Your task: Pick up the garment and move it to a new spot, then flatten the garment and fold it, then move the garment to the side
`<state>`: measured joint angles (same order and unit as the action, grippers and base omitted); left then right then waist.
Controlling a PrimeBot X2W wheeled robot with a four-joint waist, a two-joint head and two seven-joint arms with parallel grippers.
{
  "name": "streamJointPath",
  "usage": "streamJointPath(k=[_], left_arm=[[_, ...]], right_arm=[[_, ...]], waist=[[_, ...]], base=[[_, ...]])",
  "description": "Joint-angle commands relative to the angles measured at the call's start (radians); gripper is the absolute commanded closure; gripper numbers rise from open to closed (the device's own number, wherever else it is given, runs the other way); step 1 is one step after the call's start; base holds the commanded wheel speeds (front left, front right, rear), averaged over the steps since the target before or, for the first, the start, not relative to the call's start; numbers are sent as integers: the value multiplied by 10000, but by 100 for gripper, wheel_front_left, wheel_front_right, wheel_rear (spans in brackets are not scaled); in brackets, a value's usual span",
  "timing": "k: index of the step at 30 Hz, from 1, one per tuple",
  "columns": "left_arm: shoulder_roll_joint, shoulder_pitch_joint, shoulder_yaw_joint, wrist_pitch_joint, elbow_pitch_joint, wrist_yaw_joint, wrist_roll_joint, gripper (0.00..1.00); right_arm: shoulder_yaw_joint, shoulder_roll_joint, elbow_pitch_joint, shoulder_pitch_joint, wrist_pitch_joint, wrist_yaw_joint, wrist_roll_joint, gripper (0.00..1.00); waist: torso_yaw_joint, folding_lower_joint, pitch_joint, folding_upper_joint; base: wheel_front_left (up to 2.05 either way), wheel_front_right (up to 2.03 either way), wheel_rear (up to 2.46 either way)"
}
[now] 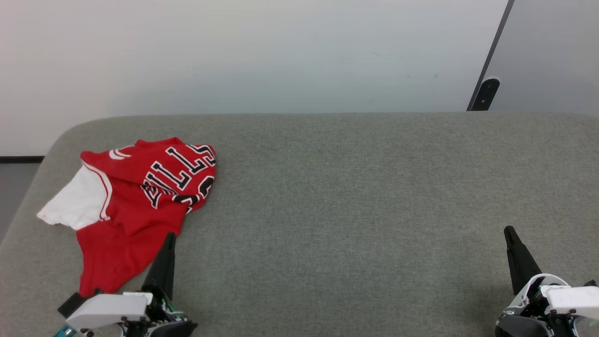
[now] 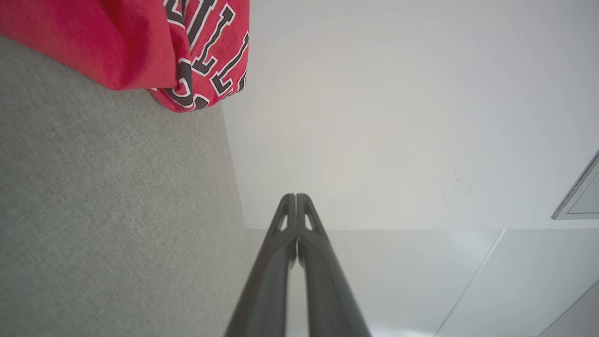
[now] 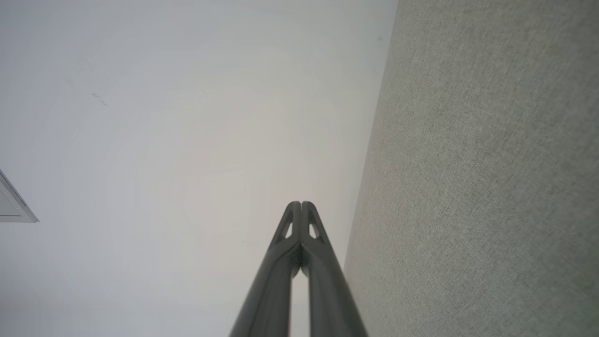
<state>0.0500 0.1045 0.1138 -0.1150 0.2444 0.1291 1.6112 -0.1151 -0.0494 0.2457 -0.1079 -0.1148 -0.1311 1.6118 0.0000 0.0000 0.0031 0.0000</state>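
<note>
We look down on a grey fabric worktop (image 1: 355,196) that spans the head view. The shirt (image 1: 135,210) lies crumpled near its far left corner. Its red body runs lengthwise from the near edge towards the far edge, and one white sleeve (image 1: 77,199) points at the left edge. The black lettering (image 1: 180,175) sits at the far end, turned sideways and partly folded under, so we cannot read it whole.

Our left gripper (image 1: 171,236) is by the near edge, its tip at the shirt's near right hem. Its fingers are pressed together and grip nothing, and it is held clear of the cloth. Our right gripper (image 1: 509,230), near the near right corner and well apart from the shirt, is likewise closed and empty.
</note>
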Motion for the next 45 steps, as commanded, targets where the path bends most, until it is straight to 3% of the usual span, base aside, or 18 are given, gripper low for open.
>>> streamJointPath(k=[1,8,9,30,38,45], left_arm=[[-5,98,16,-9,12,31,35,100],[-6,-30,-14,13,25,-2,-5,100],[-23,-104,-29,16,100,-4,-5,0],[-69,-750,-995,919,-521,-58,-875,0],[-58,-935,-1181,1252,-785,-168,-2406,0],[238,-1028,-1554,1523,-844,-349,-4679,0]], right_arm=[[39,-17,0,-43,-17,7,25,100],[3,8,37,13,5,0,-3,100],[5,19,126,59,11,0,-4,0],[1019,27,-268,516,914,1,-936,0],[1218,21,-328,643,1249,1,-2740,0],[1045,15,-555,790,1521,1,-5293,0]], waist=[[0,0,0,0],[0,0,0,0],[0,0,0,0],[8,0,-29,0],[19,0,-77,0],[18,0,-128,0]], base=[[0,0,0],[0,0,0],[0,0,0],[0,0,0],[0,0,0],[0,0,0]])
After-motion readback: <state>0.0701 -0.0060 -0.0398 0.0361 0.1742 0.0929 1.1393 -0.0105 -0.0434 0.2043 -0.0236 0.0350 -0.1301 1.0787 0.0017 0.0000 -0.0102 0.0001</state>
